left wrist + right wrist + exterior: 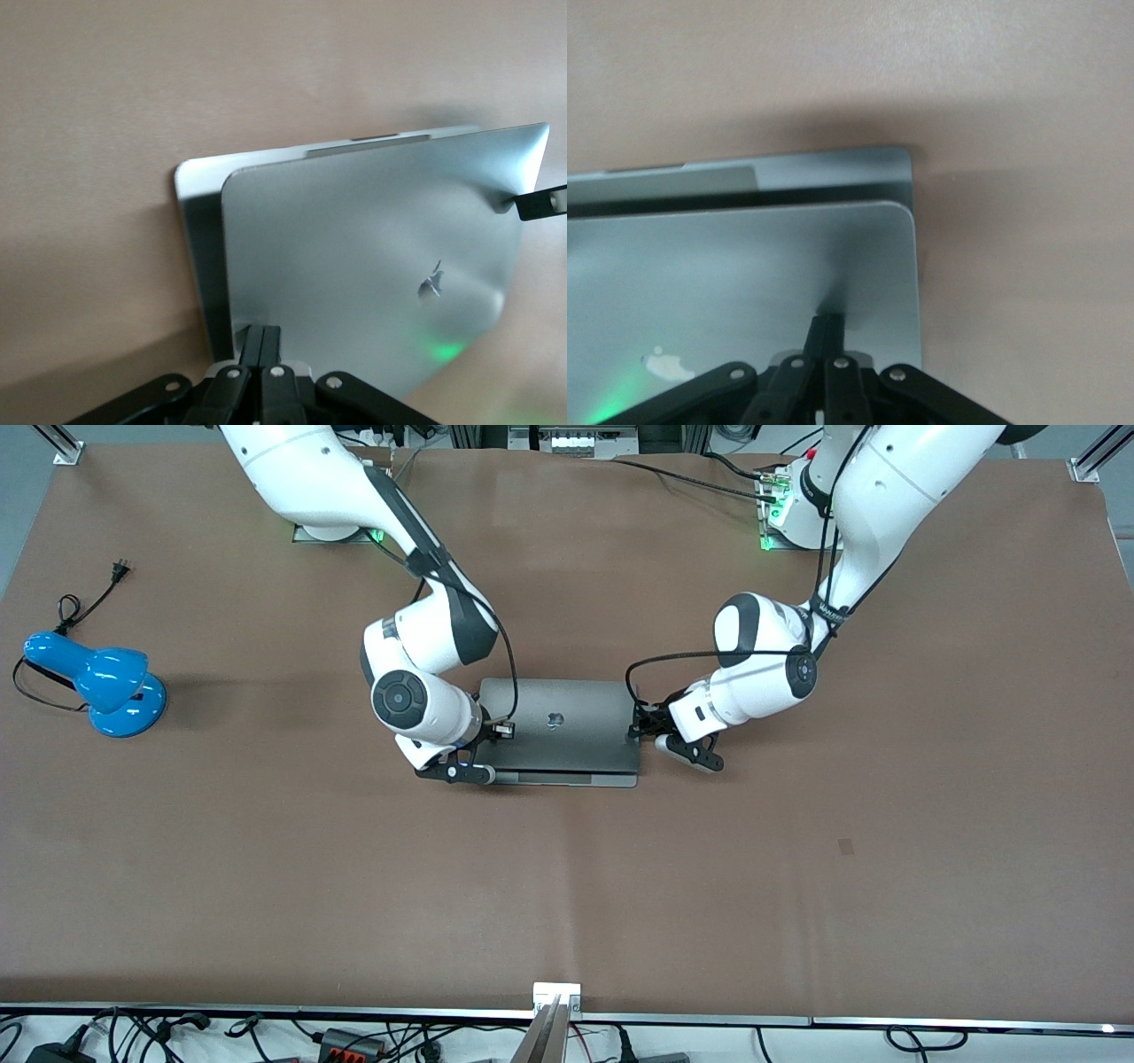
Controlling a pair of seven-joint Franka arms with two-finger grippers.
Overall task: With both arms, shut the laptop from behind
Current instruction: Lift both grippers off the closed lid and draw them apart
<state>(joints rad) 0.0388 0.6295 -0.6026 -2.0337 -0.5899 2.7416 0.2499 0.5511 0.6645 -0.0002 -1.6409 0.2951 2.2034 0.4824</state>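
Note:
The silver-grey laptop (567, 722) lies mid-table with its lid tilted low over its base, a narrow gap still open along the edge nearer the front camera. My right gripper (501, 730) is shut, its fingertips touching the lid's end toward the right arm. My left gripper (637, 729) is shut, its fingertips touching the lid's other end. In the left wrist view my closed gripper (263, 335) rests on the lid (372, 257), and the right gripper's tip (540, 202) shows at the lid's other corner. In the right wrist view my closed gripper (827, 324) presses the lid (744, 266); the base (833, 168) shows under it.
A blue desk lamp (102, 682) with a black cord and plug (120, 568) lies near the right arm's end of the table. The brown table surface (567, 886) stretches between the laptop and the front edge.

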